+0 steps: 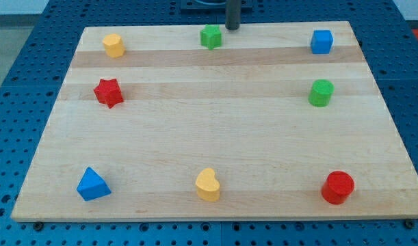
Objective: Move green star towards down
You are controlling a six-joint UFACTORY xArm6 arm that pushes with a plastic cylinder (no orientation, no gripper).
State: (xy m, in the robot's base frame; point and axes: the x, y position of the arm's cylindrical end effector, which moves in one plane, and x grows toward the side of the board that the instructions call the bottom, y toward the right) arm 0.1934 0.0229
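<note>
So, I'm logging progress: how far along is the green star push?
Done: nothing, the green star sits by the board's top edge. In hand: my tip stands just up and to the view's right of it, not touching. Left: get above it, then push it down the board.
</note>
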